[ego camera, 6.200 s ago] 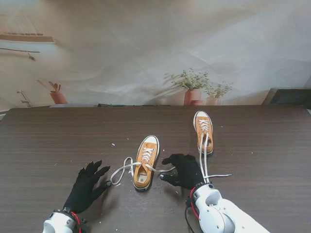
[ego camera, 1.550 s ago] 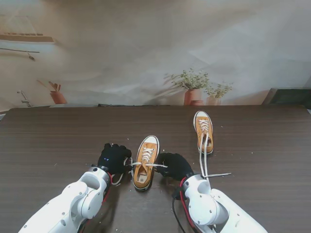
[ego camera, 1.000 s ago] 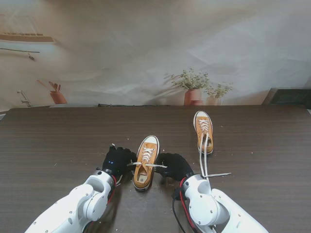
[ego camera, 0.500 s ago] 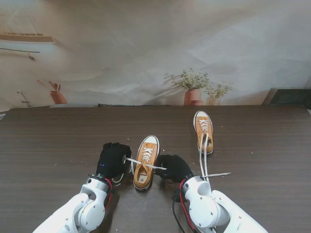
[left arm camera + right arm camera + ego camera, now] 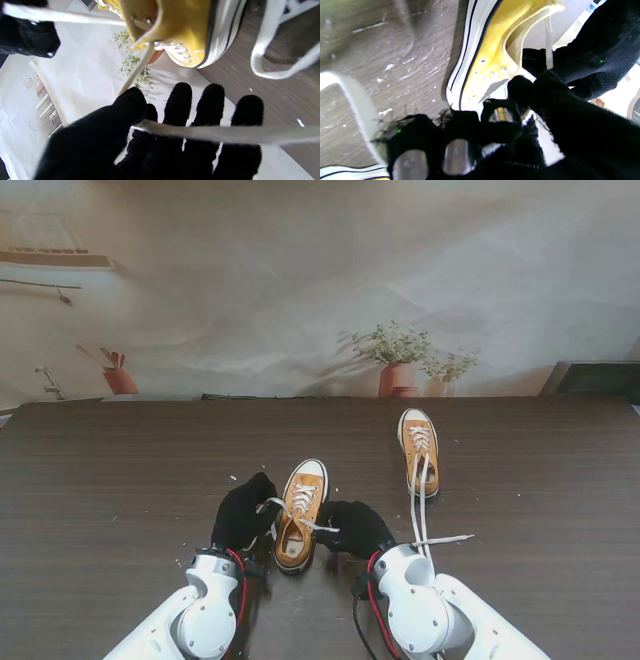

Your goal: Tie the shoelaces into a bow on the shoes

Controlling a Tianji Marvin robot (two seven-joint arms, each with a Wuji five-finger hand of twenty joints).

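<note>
Dark wood-grain worktop (image 5: 120, 480) carried everything. Nearest, the black-gloved left hand (image 5: 243, 515) and black-gloved right hand (image 5: 355, 527) flanked the yellow canvas sneaker with white sole (image 5: 300, 513), the right pinching one white flat shoelace (image 5: 318, 526) end and the left closing on the other, drawn across the shoe between them. Beyond the right hand lay a second yellow sneaker (image 5: 419, 446), its loose white laces (image 5: 417, 515) trailing back beside that hand.

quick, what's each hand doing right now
left hand: closing on the left lace
right hand: shut on the right lace
</note>
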